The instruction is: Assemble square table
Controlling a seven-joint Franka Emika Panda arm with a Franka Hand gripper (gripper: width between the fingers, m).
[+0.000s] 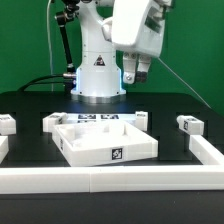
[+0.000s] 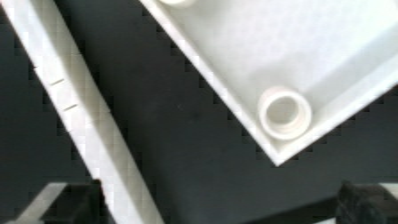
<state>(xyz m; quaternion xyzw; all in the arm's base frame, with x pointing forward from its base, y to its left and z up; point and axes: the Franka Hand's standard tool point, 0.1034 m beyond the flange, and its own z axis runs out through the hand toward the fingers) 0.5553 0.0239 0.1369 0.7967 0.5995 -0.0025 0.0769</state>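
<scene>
The white square table top point(image 1: 100, 140) lies rim-up in the middle of the black surface, a tag on its front wall. Small white block legs lie around it: one at the far left point(image 1: 8, 124), one by its left back corner point(image 1: 52, 121), one by its right back corner point(image 1: 140, 118); a fourth lies further right point(image 1: 188, 124). My gripper point(image 1: 135, 72) hangs high above the top's right front part. In the wrist view the gripper point(image 2: 205, 205) is open and empty, above a corner of the top point(image 2: 231, 50) with a round screw hole point(image 2: 285, 108).
A long white rail point(image 1: 110, 181) borders the black surface at the front and right; it also shows in the wrist view point(image 2: 80, 110). The marker board point(image 1: 100, 118) lies behind the top, before the robot's base point(image 1: 97, 75).
</scene>
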